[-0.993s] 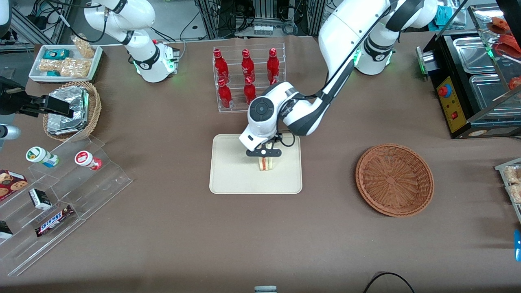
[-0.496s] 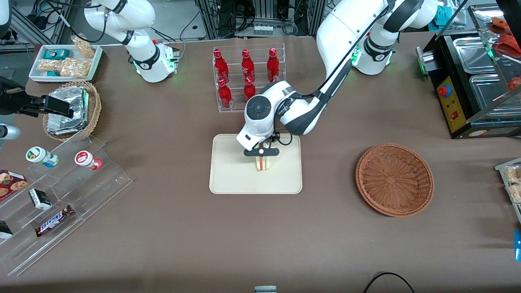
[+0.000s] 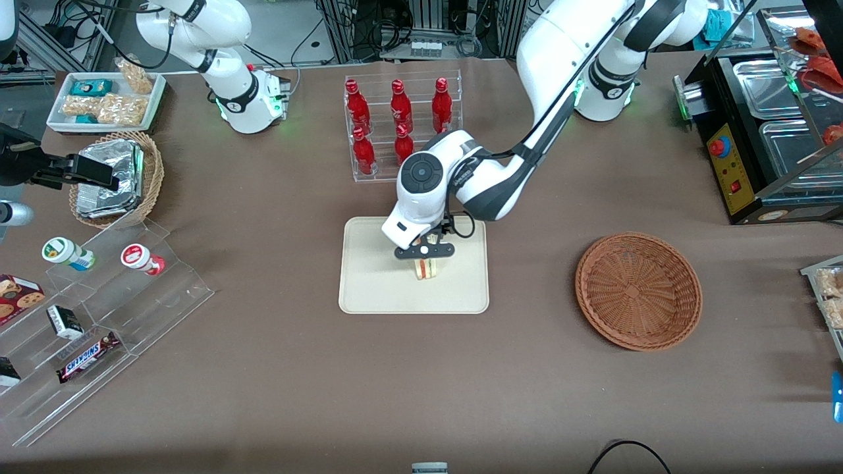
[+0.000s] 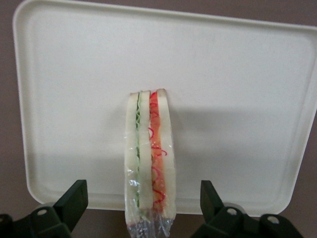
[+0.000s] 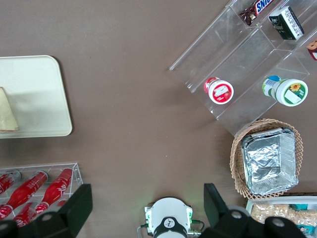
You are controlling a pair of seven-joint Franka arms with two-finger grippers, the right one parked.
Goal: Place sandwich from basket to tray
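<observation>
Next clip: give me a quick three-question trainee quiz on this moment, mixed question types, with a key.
1. True or false: the sandwich stands on the tray.
2. The gripper's fingers are: A) shut on the sandwich B) open, apart from it C) hidden.
3. Fill in: the basket holds ____.

Key: 1 true; 2 B; 3 nothing.

Left arm bent low, wrist turned downward, tool [image 3: 425, 258] (fingers [image 4: 74, 201] spread wide) facing down.
</observation>
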